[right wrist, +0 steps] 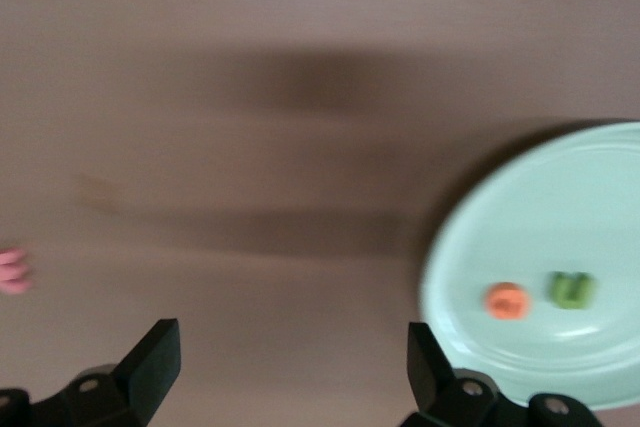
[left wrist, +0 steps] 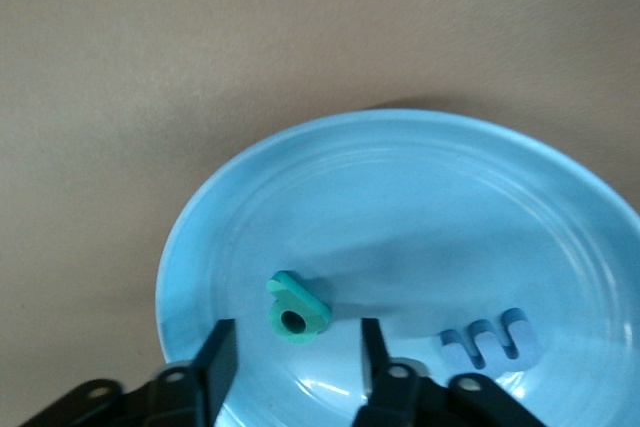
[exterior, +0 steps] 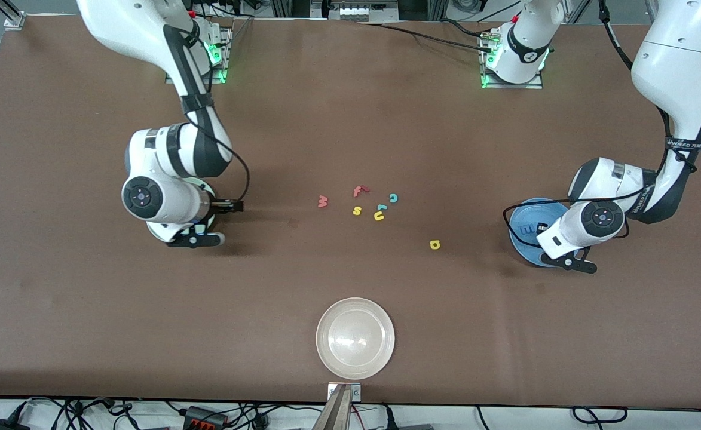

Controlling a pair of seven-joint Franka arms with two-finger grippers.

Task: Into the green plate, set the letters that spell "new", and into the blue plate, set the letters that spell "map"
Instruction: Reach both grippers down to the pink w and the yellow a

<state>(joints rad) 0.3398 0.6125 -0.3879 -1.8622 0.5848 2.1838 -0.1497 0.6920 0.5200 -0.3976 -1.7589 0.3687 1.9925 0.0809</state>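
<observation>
Four of the six letters are already on their plates, so you are about two thirds through.

The green plate [right wrist: 560, 207], under the right arm's wrist in the middle band of the front view toward that arm's end of the table, holds the orange "e" [right wrist: 506, 301] and the green "n" [right wrist: 571, 289] side by side. The blue plate [left wrist: 420, 197], at the left arm's end and partly covered by that arm, holds the teal "p" [left wrist: 297, 309] and the blue "m" [left wrist: 490, 340], a little apart.

You have two left to fetch. The dull-red "w" [exterior: 323, 202] lies on the table [exterior: 350, 119] at the edge of the loose cluster in the centre of the front view. The yellow "a" [exterior: 435, 244] sits alone, lower in that view and nearer the blue plate. The red "f" [exterior: 359, 191], yellow "s" [exterior: 357, 210], yellow "u" [exterior: 379, 216] and teal "c" [exterior: 393, 197] should stay put.

Your left gripper [left wrist: 295, 332] hangs low over the blue plate with its jaws parted. The "p" lies free on the plate between them, not pinched. Your right gripper [right wrist: 290, 347] is spread wide and holds nothing, over bare table just beside the green plate.

No letter shows in the whitish-beige plate [exterior: 355, 338], at the bottom centre of the front view.
</observation>
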